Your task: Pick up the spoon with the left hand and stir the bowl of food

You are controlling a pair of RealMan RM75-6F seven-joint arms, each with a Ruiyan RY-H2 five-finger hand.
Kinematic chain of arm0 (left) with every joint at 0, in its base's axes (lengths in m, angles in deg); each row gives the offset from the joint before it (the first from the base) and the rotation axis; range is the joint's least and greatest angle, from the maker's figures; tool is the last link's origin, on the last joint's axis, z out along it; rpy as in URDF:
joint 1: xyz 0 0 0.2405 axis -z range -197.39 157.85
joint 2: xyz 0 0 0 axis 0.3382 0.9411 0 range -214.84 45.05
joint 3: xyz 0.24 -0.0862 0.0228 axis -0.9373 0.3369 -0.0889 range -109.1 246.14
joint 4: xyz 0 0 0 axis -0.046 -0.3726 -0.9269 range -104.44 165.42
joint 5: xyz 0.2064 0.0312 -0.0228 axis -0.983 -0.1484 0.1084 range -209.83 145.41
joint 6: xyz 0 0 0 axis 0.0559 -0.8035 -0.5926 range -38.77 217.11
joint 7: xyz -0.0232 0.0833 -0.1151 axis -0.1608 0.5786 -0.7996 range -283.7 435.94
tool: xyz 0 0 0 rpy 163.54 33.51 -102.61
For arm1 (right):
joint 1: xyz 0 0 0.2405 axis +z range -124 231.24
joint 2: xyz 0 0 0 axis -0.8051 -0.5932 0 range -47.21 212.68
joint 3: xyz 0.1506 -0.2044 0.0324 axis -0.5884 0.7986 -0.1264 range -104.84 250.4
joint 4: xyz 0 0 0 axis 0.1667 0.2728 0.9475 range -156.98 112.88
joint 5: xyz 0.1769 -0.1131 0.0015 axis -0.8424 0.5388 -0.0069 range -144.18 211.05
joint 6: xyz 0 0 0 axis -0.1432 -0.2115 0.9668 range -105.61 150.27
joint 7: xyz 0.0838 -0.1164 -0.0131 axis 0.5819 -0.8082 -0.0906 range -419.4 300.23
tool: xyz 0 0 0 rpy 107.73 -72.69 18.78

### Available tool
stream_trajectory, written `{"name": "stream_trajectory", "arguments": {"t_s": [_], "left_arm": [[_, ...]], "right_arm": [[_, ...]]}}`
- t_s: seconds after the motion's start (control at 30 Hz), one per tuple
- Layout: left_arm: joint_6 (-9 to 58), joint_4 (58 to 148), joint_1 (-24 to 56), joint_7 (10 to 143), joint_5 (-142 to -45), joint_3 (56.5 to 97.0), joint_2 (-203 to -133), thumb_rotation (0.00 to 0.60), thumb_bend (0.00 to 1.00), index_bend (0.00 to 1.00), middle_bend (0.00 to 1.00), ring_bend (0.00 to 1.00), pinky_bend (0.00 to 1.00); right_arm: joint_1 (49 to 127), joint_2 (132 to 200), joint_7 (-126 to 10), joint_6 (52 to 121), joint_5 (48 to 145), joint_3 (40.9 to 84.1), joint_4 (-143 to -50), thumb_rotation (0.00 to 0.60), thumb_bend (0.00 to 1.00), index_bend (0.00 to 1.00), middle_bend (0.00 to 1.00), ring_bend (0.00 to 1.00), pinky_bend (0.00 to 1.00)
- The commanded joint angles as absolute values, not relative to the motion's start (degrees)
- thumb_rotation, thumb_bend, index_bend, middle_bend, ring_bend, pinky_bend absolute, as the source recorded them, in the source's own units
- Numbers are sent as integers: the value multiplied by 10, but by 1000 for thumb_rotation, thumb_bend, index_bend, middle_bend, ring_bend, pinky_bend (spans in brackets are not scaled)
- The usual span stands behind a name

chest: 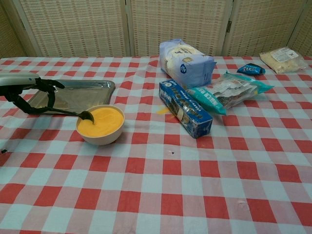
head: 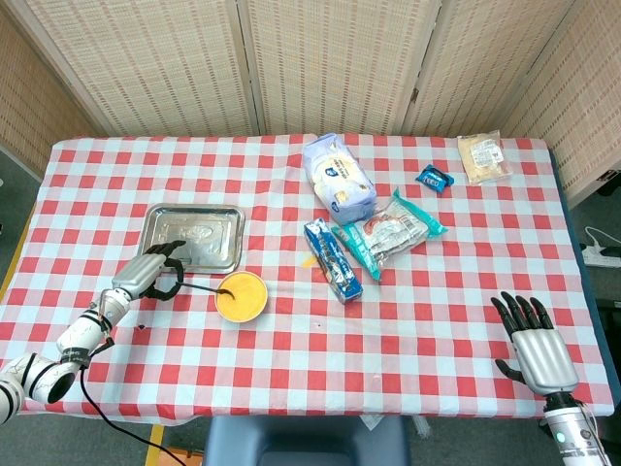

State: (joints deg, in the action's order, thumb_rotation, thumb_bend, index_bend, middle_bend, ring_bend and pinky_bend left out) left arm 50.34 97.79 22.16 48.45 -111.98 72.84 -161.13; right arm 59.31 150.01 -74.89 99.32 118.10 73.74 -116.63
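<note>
Reading from left to right, the left hand (head: 150, 276) sits at the near-left part of the table (head: 408, 330), its dark fingers curled around the handle end of the spoon (chest: 68, 113); the grip appears closed on the handle, though the exact contact is too small to resolve. Just behind the hand lies a metal tray (head: 163, 254), bare and reflective. The spoon runs rightward from the hand, its dark bowl end resting over the far-left rim of the bowl of food (chest: 101, 125), a pale bowl filled with smooth yellow contents. Right of centre lie a blue box (chest: 185, 108), a pale blue bag (chest: 186, 62) behind it, and a teal-edged packet (chest: 226, 91); further right are a small blue packet (head: 434, 179) and a clear bag of pale food (head: 483, 157). At the far right, the right hand (head: 532, 340) rests near the table edge, fingers spread and holding nothing. Judged from this arrangement, the pick-up is complete and stirring is at its start; the next move calls for dipping the spoon tip into the food and sweeping it round without tipping the light bowl.
</note>
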Motion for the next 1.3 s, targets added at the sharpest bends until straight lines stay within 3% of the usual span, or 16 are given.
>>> {"name": "stream_trajectory", "arguments": {"t_s": [0.03,0.5,0.9,1.3], "left_arm": [[503,977,222,484,-1120,728,-1611,600,444,561,0,0,3],[497,975,220,480,-1120,724,-1614,600,514,655,11,0,3],[454,981,202,457,-1127,727,-1611,600,663,812,135,0,0],[308,1006,145,534,-1105,754,-1655,600,696,826,191,0,3]], "right_arm": [[593,1500,-749,994,1181,737,-1166,600,121,0,0,0,0],[592,1500,-749,998,1182,737,-1167,600,121,0,0,0,0],[593,1500,-750,995,1179,737,-1167,600,120,0,0,0,0],[592,1496,-747,998,1190,742,-1173,600,121,0,0,0,0]]}}
